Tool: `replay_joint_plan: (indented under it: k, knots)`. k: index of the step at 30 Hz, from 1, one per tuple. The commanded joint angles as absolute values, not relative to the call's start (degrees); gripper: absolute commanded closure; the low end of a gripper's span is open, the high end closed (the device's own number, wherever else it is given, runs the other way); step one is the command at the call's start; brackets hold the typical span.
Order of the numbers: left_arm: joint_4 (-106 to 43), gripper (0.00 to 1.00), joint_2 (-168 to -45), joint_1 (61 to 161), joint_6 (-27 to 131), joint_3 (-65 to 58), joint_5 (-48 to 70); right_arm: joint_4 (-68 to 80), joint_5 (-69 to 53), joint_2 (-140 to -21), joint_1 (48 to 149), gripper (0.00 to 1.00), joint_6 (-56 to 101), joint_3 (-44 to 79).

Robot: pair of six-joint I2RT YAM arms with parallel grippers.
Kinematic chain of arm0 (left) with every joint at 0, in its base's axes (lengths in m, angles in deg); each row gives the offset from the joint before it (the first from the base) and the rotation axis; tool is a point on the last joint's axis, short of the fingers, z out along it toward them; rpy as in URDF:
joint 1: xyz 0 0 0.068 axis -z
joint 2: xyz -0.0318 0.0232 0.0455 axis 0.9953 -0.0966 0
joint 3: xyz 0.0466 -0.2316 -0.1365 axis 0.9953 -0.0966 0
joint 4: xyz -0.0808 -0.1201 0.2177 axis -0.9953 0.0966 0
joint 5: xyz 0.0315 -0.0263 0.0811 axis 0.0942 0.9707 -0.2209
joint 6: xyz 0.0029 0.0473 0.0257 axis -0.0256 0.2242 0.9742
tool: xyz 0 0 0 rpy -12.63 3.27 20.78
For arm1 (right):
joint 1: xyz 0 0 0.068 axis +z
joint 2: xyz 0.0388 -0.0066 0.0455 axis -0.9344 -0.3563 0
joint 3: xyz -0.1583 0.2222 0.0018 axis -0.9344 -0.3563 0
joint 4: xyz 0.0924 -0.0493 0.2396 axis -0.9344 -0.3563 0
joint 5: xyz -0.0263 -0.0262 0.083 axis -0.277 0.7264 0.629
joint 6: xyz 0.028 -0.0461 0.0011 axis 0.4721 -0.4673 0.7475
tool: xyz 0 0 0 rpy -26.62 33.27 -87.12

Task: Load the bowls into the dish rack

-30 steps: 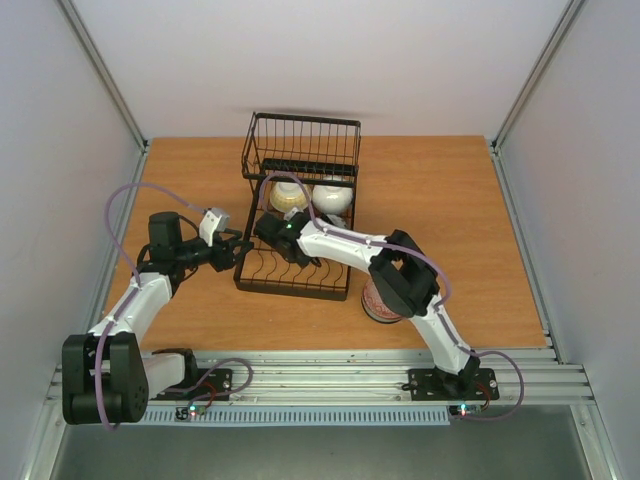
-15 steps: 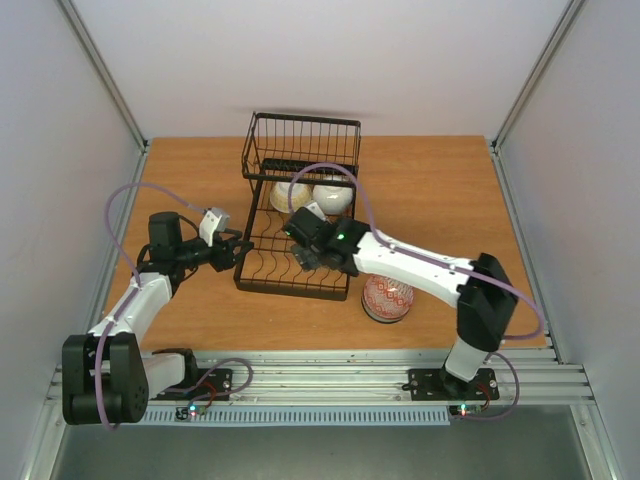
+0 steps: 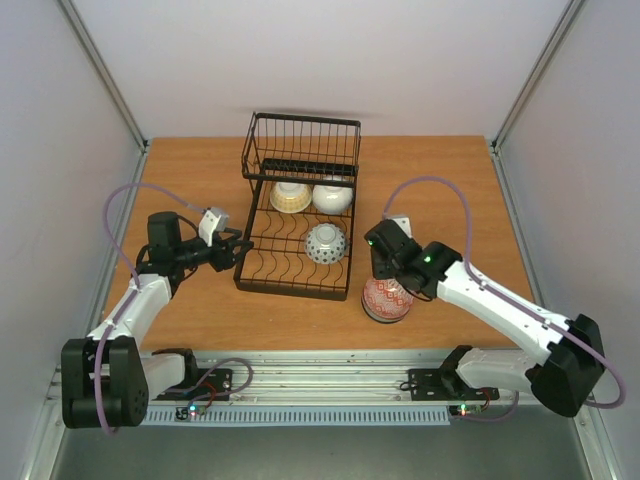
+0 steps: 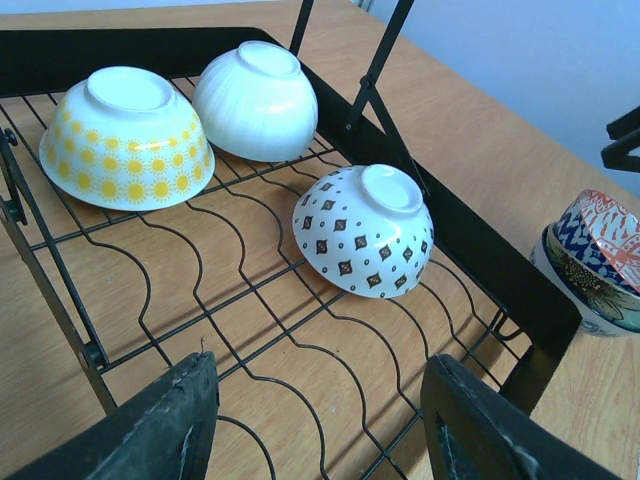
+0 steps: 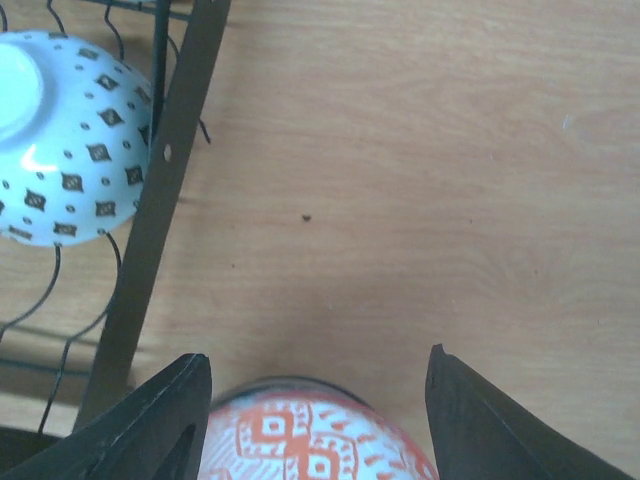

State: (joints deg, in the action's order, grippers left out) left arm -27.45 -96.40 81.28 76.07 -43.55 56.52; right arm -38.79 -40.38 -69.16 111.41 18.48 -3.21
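**A:** Three bowls are seen upside down in the dish rack (image 3: 292, 290). The yellow-flowered bowl (image 4: 125, 135) and the white bowl (image 4: 255, 100) are side by side at the basket end. The dotted bowl (image 4: 365, 235) is set apart, nearer the middle.

**B:** And the left gripper (image 4: 320, 360)?

**A:** It's held at the rack's left edge, fingers spread, nothing pinched.

**B:** The right gripper (image 5: 318, 355) is poised just above the red-patterned bowl (image 3: 387, 298). That bowl tops a stack (image 4: 595, 265) on the table (image 3: 200, 170), just right of the rack. The fingers are spread to either side of it, and contact cannot be made out.
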Motion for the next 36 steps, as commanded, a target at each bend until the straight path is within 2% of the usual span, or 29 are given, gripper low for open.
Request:
replay_joint_plan:
  k: [1,10,22,36]
  knots:
    - [-29.6,0.43,-96.2,81.1,76.8,-43.5,57.6,-42.4,-39.6,-64.5,111.3,0.41,23.5,-6.3]
    - [-29.6,0.43,-97.1,81.2,76.8,-43.4,57.5,-49.3,-39.7,-57.0,111.3,0.42,28.0,-10.6]
    - [-29.7,0.43,-98.3,81.1,76.8,-43.2,57.4,-47.2,-36.8,-57.2,111.3,0.43,31.2,-16.7]
    - [-29.6,0.43,-98.3,81.1,76.9,-43.1,57.5,-45.4,-35.4,-57.9,111.3,0.73,31.5,-19.2]
